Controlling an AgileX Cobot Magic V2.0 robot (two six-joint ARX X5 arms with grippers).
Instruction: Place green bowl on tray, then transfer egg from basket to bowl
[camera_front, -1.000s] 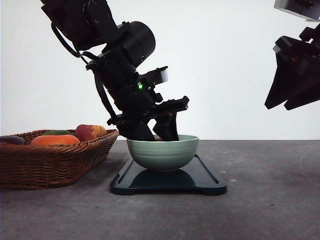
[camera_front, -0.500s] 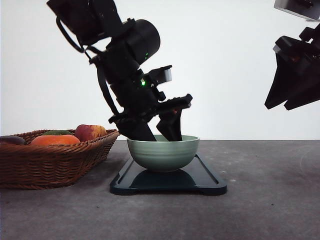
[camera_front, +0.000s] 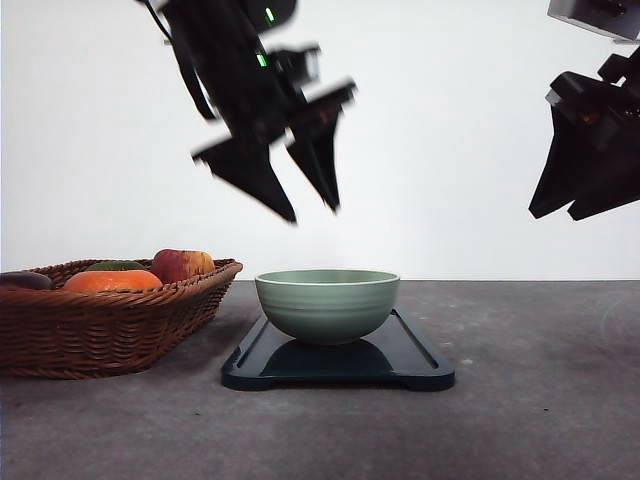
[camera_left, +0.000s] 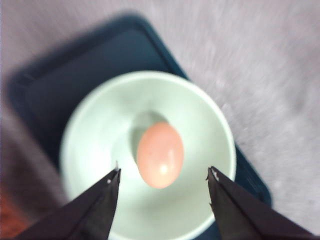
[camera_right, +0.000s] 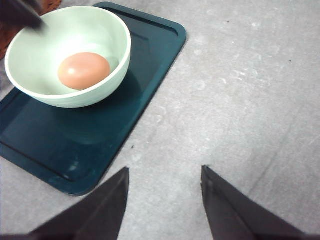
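Note:
The green bowl (camera_front: 327, 303) stands on the dark tray (camera_front: 420, 365) in the middle of the table. A brown egg (camera_left: 160, 155) lies inside the bowl (camera_left: 100, 135), and the right wrist view shows the egg (camera_right: 84, 70) in the bowl (camera_right: 35, 55) on the tray (camera_right: 60, 145) too. My left gripper (camera_front: 315, 215) hangs open and empty well above the bowl, its fingers (camera_left: 95, 210) spread. High at the right, my right gripper (camera_front: 560, 213) is open and empty. The wicker basket (camera_front: 100, 325) sits at the left.
The basket holds an orange fruit (camera_front: 110, 281), a red-yellow fruit (camera_front: 180, 264), a green one (camera_front: 112, 265) and a dark one (camera_front: 22, 280). Bare grey table (camera_right: 250, 100) lies to the right of the tray.
My left gripper has risen out of the bowl to well above it, with its fingers open. The egg stays in the bowl. The right arm has not moved.

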